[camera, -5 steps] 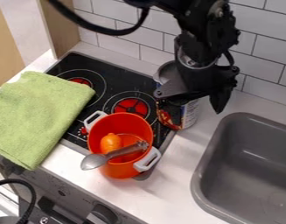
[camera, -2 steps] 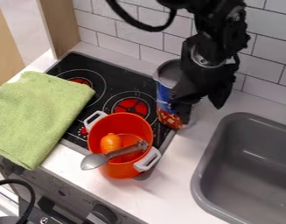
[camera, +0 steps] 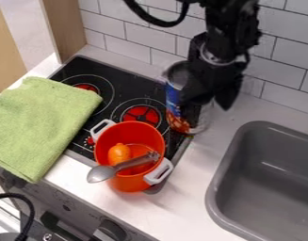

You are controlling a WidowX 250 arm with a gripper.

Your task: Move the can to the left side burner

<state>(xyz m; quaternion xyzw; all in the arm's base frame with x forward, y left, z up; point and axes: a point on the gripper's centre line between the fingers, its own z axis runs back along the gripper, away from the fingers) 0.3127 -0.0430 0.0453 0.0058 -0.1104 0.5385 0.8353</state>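
A white tiled wall backs a pale tabletop (camera: pixel 181 207) with a black stove (camera: pixel 121 87) set in. The black claw (camera: pixel 210 104) overlaps the right side of the upright can (camera: pixel 175 104); its grip cannot be told. The can is at the stove's right edge, beside an orange pot (camera: pixel 127 184) containing a silver utensil (camera: pixel 102 173). Green cloth (camera: pixel 43 122) lies left; a gray sink (camera: pixel 222 188), right.

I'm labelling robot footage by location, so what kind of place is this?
It looks like a small kitchen counter, perhaps a toy or mock-up one: a black cooktop with red burners sits in the counter, a grey sink is beside it, and an orange pot stands at the front.
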